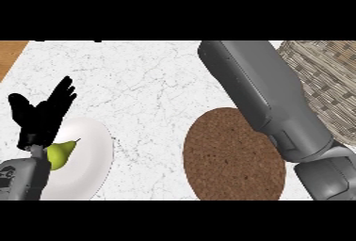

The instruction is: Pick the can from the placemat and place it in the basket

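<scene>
- Left hand point(38, 115) sits at the view's left edge, fingers straight and fanned apart, pointing up and to the right. We see nothing in it.
- Grey left forearm point(21, 181) comes in from the lower left corner.
- The left hand overlaps the left rim of a white plate point(90, 155). A green pear point(61, 153) lies on the plate just below the hand, partly hidden by the wrist.
- Right forearm point(268, 94) runs diagonally from the lower right corner to the top edge near the middle, and is cut off there.
- Right hand is outside the view, so we cannot tell its state or whether it carries anything.
- Round brown placemat point(222, 160) lies on the white marbled counter point(146, 80), low in the middle. The right forearm crosses over its upper right part.
- Woven basket point(327, 80) stands at the upper right, cut by the view's edge. The forearm covers its left side.
- Can: we cannot locate it, as it shows nowhere in this view.
- Plate and placemat are well apart.
- A brown wooden surface point(10, 54) shows in the upper left corner.
</scene>
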